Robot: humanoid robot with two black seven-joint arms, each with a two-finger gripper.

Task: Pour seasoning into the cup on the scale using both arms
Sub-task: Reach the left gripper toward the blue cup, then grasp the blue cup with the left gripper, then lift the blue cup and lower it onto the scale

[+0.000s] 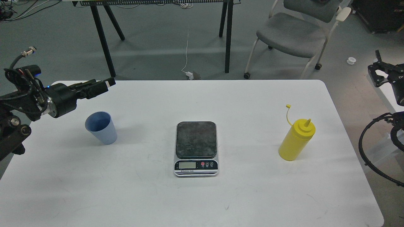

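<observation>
A white worktop [252,195] holds three things. The scale [196,148] sits flat in the middle, with its dark plate on top and its silver front and little screen facing the near edge. Nothing stands on the plate.

The cup [101,127] is pale blue and stands upright on the worktop at about 9 o'clock from the scale, well apart from it. Its open mouth faces up.

The seasoning [296,140] is a tall yellow bottle. It stands upright at about 3 o'clock from the scale, also well apart. Its pointed tip is bare, and the small cap [288,106] sticks up on a thin yellow string at about 11 o'clock from the tip.

The left fingers [107,83] reach in from the left side, above the far left corner of the worktop, at about 12 o'clock from the cup. They hold nothing, but I cannot tell if they are closed or spread apart. They do not touch the cup.

The right fingers [377,69] are off the worktop, at about 1 o'clock from the bottle, near the right edge of the view. They look spread apart and hold nothing.

A grey chair [292,39] stands on the floor past the worktop.
</observation>
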